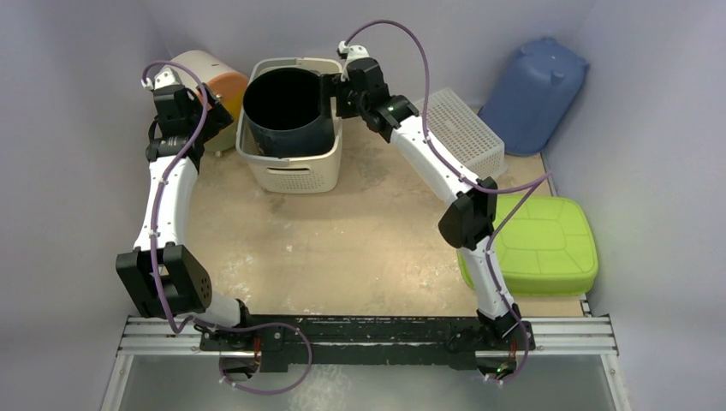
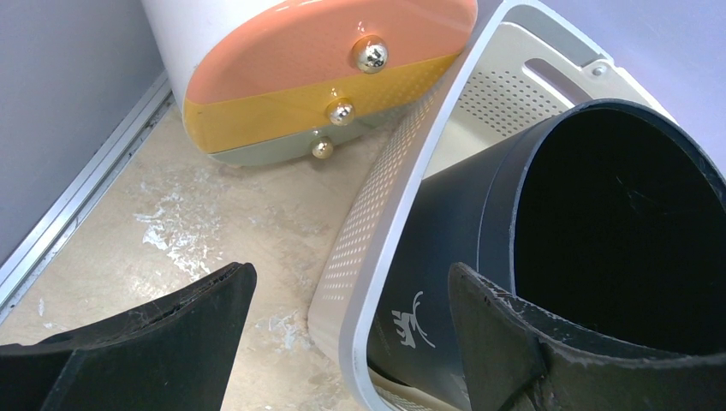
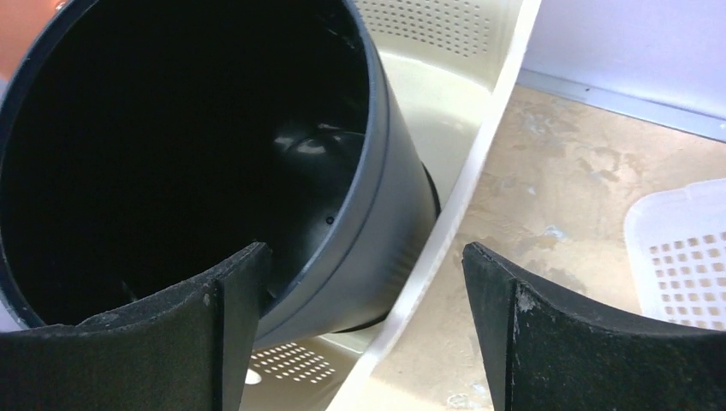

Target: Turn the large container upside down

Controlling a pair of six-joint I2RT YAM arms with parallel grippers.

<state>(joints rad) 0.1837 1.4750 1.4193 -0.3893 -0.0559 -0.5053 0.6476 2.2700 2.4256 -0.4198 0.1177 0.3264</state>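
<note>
1. While the overhead view lays out the whole worktop (image 1: 342, 240), only the wrist cams get you close to the cream basket (image 1: 295, 171). From above you see a blue tub (image 1: 535, 90) leaning bottom-out in the far right corner and a green tub (image 1: 539, 244) lying flat-side up at the right edge. A white mesh basket (image 1: 467, 133) sits upside down just left of the blue one.
2. Left wrist cam gives stuff the top view hides: a small white logo on the dark pot (image 2: 445, 223), plus three shiny knobs on the drawer unit (image 2: 317, 60), which has orange, yellow and grey fronts.
3. Right wrist cam looks straight into the pot's mouth, and a moulded bottom shows through the dark.
4. That basket is the big one: cream plastic, perforated walls, rounded rim, a slot handle. It stands mouth up at the far middle of the worktop, just beside the drawer unit.
5. Inside it stands the pot, also mouth up, taking up most of the room.
6. Left pincer (image 2: 351, 274) is spread wide and holds nothing. One finger is over bare worktop and the other is over the pot's rim, so the basket wall sits between them.
7. Right pincer (image 3: 366, 253) is also spread and holds nothing, straddling the basket's opposite wall. Whether either one touches, I can't tell.
</note>
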